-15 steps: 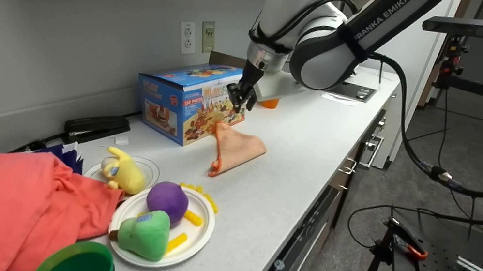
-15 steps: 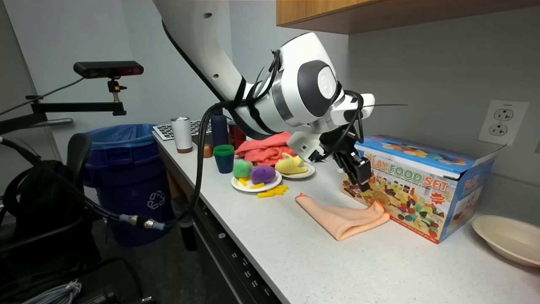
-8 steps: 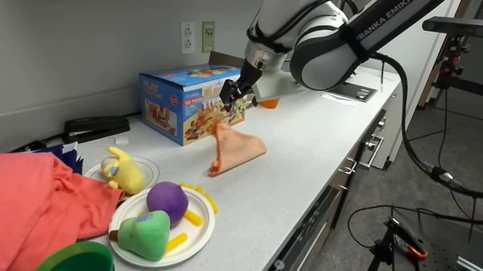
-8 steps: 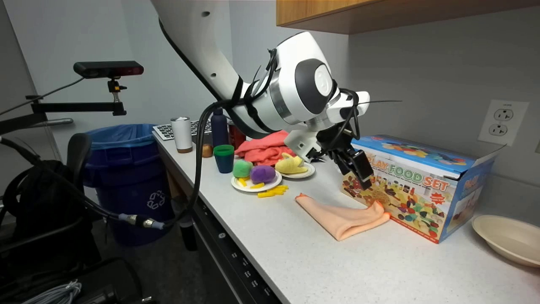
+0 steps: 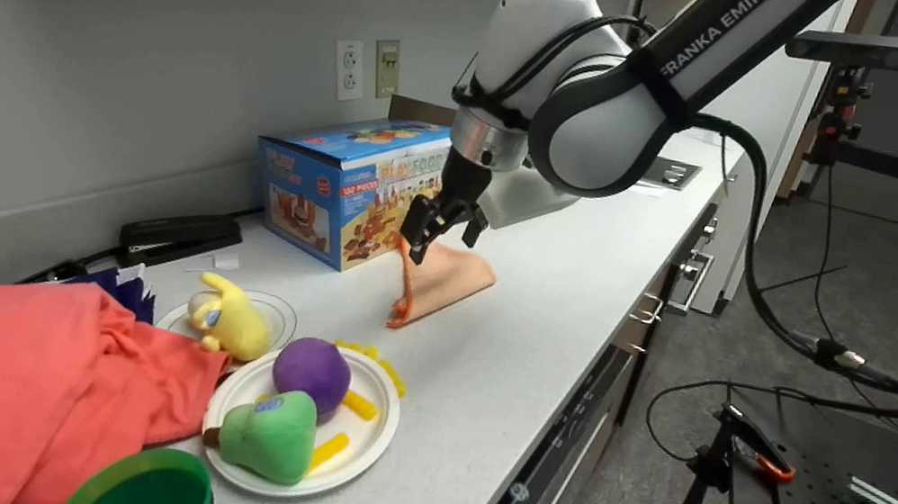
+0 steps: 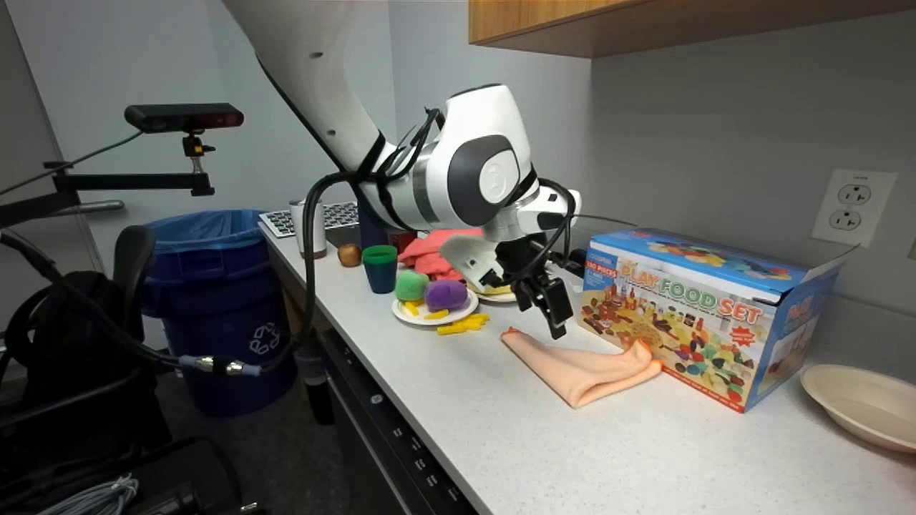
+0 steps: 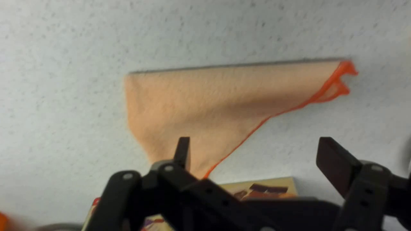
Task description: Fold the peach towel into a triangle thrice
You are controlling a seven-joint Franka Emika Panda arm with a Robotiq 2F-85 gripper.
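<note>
Spread wide and empty, the gripper (image 7: 256,148) may bump the box (image 7: 271,186) at wrist-view six o'clock if lowered onto the peach towel (image 7: 208,110).

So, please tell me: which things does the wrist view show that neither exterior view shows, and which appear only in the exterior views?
Only in the wrist view: a blurred orange thing at the lower left edge, too cut off to name.
Only in the exterior views, in both: the coral-red cloth and the white plate carrying the purple toy and the green toy.
Shared: the peach towel on the counter, the open gripper and the play-food box, only partly seen in the wrist view.
</note>
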